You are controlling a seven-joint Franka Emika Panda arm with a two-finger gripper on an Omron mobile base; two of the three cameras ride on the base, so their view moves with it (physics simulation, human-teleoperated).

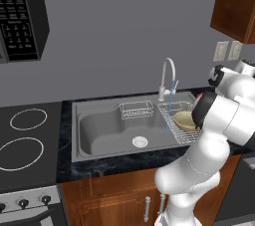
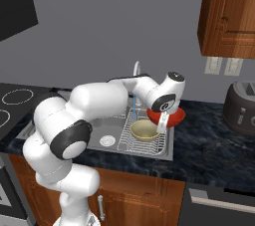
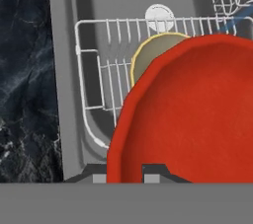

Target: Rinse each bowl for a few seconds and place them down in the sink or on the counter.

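Now the fingers (image 3: 125, 172) grip the red bowl (image 3: 190, 114) by its rim above the sink (image 1: 99, 130), with the tan bowl (image 3: 150, 57) in the wire rack (image 3: 99, 77) at its eleven o'clock.

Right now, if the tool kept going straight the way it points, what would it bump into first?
The tool grips the red bowl, which would probably meet the tan bowl in the wire rack of the sink first, though depth is unclear.

- Sink (image 1: 99, 125) sits mid-frame in the left base view, stovetop (image 1: 27, 140) at its left.
- One bowl (image 2: 144, 129) rests in the wire rack (image 2: 130, 143); another bowl (image 2: 175, 117) sits just right, above it.
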